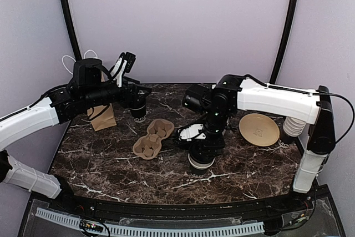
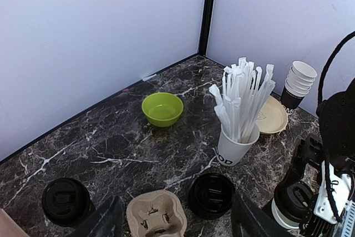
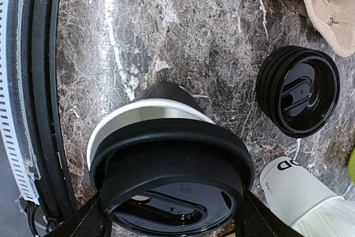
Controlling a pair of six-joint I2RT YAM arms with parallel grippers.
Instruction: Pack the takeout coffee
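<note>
Packing has barely begun. The right claw (image 3: 172, 221) is clamped across a lid (image 3: 172, 176) on top of a cup (image 3: 127, 116), which stands near the middle of the counter's (image 1: 111, 165) near edge. The cup's white rim shows on one side, so the lid looks not fully seated. A second cup (image 2: 66, 201), already lidded, stands toward the far left, between the bag (image 1: 102, 116) and the carrier (image 1: 152, 138). The carrier's wells are all empty and no cup has gone into it. What is left, by my reading, is to press this lid home and then move both cups into the carrier or the bag.

The left claw (image 2: 177, 215) hangs wide and empty above the carrier's far end.

The lid stack (image 3: 302, 90) sits just beside the carrier, between it and the capped cup, and may crowd that path. The straw cup (image 2: 236, 148) stands close behind the lid stack. A green bowl (image 2: 162, 108), a plate (image 1: 259, 129) and a cup stack (image 2: 298, 81) lie toward the far and right edges, well clear.
</note>
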